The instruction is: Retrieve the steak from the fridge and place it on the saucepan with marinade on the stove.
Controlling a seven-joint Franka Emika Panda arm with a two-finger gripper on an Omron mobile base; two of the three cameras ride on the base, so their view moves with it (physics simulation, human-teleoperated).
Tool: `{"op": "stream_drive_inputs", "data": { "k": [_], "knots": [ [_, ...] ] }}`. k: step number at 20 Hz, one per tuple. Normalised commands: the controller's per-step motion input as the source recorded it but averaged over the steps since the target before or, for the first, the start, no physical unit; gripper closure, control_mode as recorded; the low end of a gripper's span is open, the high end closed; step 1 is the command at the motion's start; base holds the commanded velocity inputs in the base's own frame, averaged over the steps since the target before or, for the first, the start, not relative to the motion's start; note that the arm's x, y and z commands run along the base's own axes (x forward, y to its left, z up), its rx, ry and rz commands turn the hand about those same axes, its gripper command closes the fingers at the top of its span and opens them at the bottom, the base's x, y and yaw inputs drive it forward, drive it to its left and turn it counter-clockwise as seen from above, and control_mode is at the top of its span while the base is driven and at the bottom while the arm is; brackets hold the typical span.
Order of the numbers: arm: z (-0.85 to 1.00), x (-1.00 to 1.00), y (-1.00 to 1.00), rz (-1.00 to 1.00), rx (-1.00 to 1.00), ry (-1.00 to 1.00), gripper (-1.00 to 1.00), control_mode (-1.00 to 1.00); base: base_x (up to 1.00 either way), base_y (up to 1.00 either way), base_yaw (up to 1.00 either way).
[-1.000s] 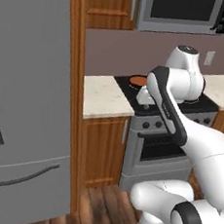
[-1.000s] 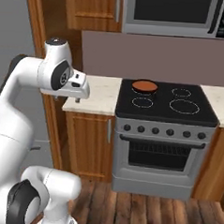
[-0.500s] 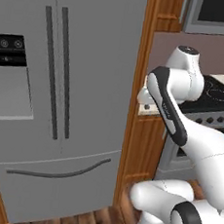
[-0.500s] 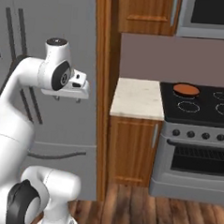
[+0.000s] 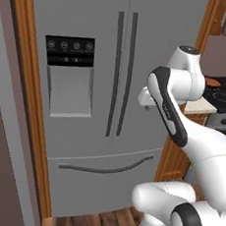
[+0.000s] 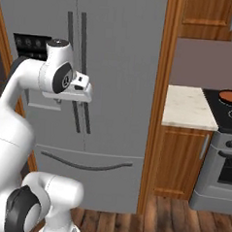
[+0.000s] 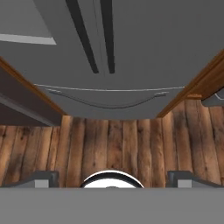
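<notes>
Tall grey French-door fridge: brushed-steel look, matt, smooth; long dark handles look like matt plastic or coated metal; black dispenser panel glossy, recess under it plain matt grey; warm brown wooden cabinet panels: visible grain, satin finish; plank floor darker wood, streaky grain, slight sheen; pale beige worktop: stone-like, smooth, matt; black cooktop of the stove glassy, over a steel-grey oven front; round black saucepan with flat orange-brown filling: filling flat and matt; white robot arm: smooth glossy plastic shell, dark joints.
</notes>
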Motion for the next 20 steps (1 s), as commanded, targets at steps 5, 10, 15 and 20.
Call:
{"op": "stream_drive_inputs", "data": {
  "k": [5,10,15,20],
  "knots": [
    [0.00,0.00,0.00,0.00,0.00,0.00,-1.00,1.00,0.00,0.18,0.10],
    [0.00,0.00,0.00,0.00,0.00,0.00,-1.00,1.00,0.04,-0.01,0.01],
    [0.00,0.00,0.00,0.00,0.00,0.00,-1.00,1.00,0.01,-0.12,0.11],
    [0.00,0.00,0.00,0.00,0.00,0.00,-1.00,1.00,-0.09,-0.02,0.03]
  ]
}}
